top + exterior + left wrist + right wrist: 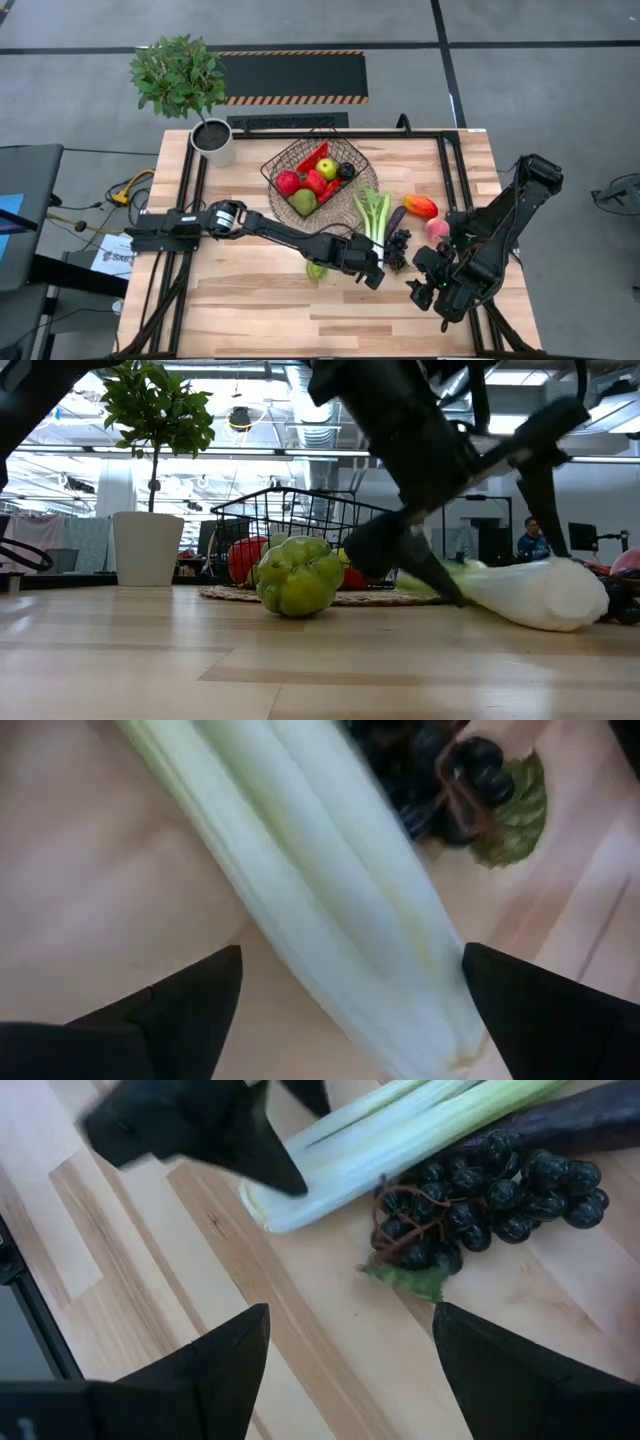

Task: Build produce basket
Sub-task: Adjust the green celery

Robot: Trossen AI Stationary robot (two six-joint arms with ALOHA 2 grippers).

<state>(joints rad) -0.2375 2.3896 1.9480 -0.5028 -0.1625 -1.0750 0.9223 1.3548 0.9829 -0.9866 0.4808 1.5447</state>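
Observation:
The dark wire basket [290, 158] stands on a round woven tray at the far middle and holds apples, a red pepper and other produce. A long white-green leek [372, 212] lies flat on the table to the basket's right, beside an aubergine [396, 217] and dark grapes [398, 243]. My left gripper [350, 1005] is open, slanting down over the leek's white root end [400, 1020], one finger on each side. My right gripper [350, 1350] is open and empty, above the table near the grapes [490, 1190]. A green fruit [298, 575] rests on the table under the left arm. My left gripper has its open fingers [190, 1000] on either side of the leek's white root end, lying across it and slanting down from the table's left. Whether a finger touches the leek I cannot tell. The leek lies flat on the table.
A red-orange pepper [420, 206] and a peach [436, 228] lie right of the aubergine. A potted green plant [212, 140] stands at the far left corner. Bare wood stretches along the table's near edge [300, 320].

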